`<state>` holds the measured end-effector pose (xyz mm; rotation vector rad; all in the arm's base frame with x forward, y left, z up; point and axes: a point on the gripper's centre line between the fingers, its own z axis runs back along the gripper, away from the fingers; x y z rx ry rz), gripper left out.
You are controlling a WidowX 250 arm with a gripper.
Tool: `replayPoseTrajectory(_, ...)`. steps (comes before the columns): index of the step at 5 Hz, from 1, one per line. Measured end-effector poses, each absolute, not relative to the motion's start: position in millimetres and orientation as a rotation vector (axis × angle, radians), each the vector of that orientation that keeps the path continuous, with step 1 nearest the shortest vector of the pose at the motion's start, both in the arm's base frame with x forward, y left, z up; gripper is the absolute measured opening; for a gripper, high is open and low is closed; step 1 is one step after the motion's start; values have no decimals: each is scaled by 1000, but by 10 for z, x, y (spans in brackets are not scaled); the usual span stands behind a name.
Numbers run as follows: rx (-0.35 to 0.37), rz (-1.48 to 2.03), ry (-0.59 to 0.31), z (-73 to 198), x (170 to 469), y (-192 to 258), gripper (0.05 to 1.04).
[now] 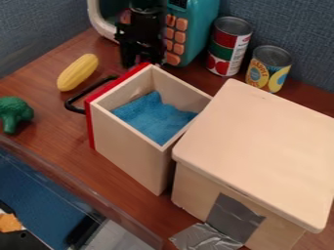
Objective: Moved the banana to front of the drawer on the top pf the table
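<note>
Corn [77, 72]: yel. w/ bumps (plump).

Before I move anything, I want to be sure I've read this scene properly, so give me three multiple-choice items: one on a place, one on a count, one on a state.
1. Where is the yellow toy?
A) inside the drawer
B) on top of the cans
C) on the table, near the drawer's handle

2. How many cans stand at the back?
A) two
B) three
C) four

3. How is the drawer?
A) fully shut
B) pulled open
C) upside down

Key:
1 C: it lies on the brown surface, outside the red front.
2 A: one stands by the teal toy, another to its right.
3 B: its inside shows, with blue cloth in it.
</note>
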<state>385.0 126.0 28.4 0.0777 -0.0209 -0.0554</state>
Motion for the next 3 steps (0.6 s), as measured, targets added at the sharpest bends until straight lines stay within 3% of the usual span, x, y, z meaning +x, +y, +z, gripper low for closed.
replayPoseTrajectory(1,100,-83,-15,344,3780,1283,988)
replayPoseTrajectory(3,144,-155,-91,1066,3643,1225,999)
